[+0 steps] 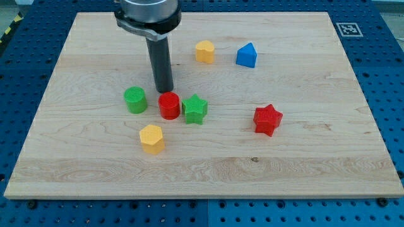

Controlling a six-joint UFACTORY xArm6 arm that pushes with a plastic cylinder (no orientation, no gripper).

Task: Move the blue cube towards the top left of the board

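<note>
Blue cube (247, 55) is seen near the board's (353, 126) top edge, right of centre; my tip (164, 91) is planted just behind the red cylinder (169, 105), well apart from it. No claw is fitted.

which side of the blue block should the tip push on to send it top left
No grip here, only a push. Set my tip against the blue block on the face turned toward the view's bottom right, low and centred, so it slides up-left without turning. Its top looks sloped, so stay near the base. The yellow block sits close on its left; steer above it. My tip now stands just behind the red cylinder.
</note>
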